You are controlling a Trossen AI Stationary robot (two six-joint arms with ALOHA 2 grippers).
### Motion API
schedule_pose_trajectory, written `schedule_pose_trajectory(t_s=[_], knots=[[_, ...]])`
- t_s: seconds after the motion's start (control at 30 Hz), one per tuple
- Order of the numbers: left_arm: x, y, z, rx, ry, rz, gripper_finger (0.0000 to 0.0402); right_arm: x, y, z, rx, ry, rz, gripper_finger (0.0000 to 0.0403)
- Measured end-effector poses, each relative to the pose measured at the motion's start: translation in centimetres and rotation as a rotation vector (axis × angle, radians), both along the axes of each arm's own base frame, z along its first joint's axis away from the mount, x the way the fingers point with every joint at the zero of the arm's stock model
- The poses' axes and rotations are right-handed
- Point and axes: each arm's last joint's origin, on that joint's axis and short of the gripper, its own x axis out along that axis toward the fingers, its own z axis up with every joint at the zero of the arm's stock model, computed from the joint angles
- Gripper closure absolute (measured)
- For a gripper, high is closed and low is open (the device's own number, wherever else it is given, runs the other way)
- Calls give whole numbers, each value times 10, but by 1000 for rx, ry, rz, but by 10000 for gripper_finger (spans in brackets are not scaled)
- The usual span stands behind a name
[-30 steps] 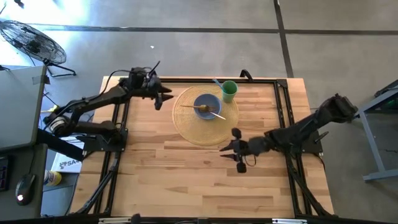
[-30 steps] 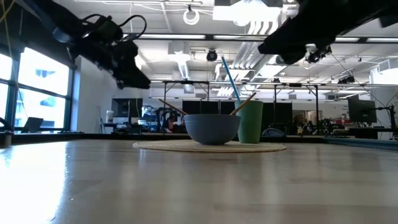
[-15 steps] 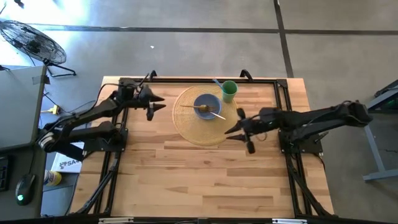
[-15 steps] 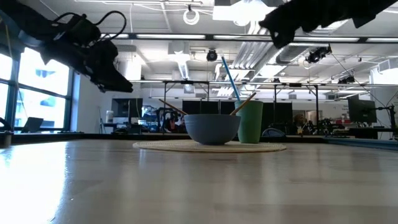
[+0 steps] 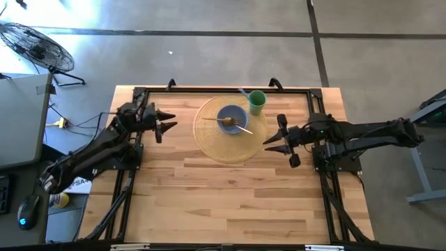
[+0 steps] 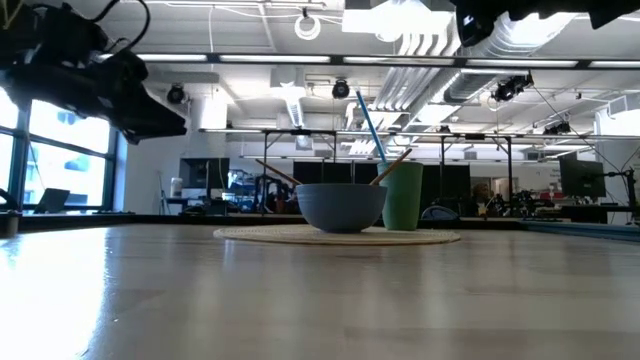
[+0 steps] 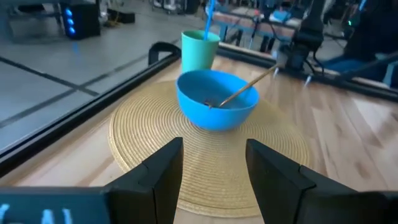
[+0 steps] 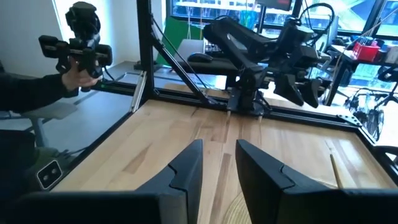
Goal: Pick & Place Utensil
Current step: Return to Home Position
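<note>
A blue bowl (image 5: 232, 118) stands on a round woven mat (image 5: 209, 143), with a wooden utensil (image 5: 243, 128) lying in it, its handle leaning over the rim. In the left wrist view the bowl (image 7: 217, 100) and utensil (image 7: 250, 86) are straight ahead. Behind the bowl a green cup (image 5: 256, 102) holds a blue utensil (image 6: 368, 126). My left gripper (image 5: 167, 124) is open, off the mat's left edge. My right gripper (image 5: 274, 140) is open, at the mat's right edge. Both are raised above the table and touch nothing.
A black frame (image 5: 209, 90) runs along the table's far edge and down both sides. Bare wood (image 5: 223, 202) covers the near half of the table. In the right wrist view a person's hand (image 8: 78, 71) holds a controller beyond the table.
My right gripper moved from the mat's near edge toward the far and right side, rising as it went. My left gripper drew back from the mat toward the table's left and slightly near. Bowl, cup and utensils stayed where they were.
</note>
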Motion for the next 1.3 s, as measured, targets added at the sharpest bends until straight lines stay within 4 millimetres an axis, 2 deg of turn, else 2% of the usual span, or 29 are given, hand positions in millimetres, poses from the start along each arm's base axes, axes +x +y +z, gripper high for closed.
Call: schedule_pose_trajectory(t_s=[0.23,0.3,0.43,0.6,0.93,1.13,1.3], knots=[[-7,-20,-13,13,-53,33,229,0,1,1,4,-14,-5,313],[-7,-25,-15,9,-46,51,229,0,3,-3,2,-63,-16,313],[-6,-35,-14,37,-55,15,229,-7,7,-28,8,-121,-34,313],[-3,-49,-12,69,-81,-81,229,-27,3,-56,68,-136,-79,313],[4,-68,-17,109,-180,-125,229,-67,-4,-73,82,-224,-147,313],[4,-74,-17,123,-182,-144,229,-74,-6,-108,107,-206,-219,313],[4,-78,-16,129,-188,-151,229,-77,-7,-108,161,-203,-238,313]])
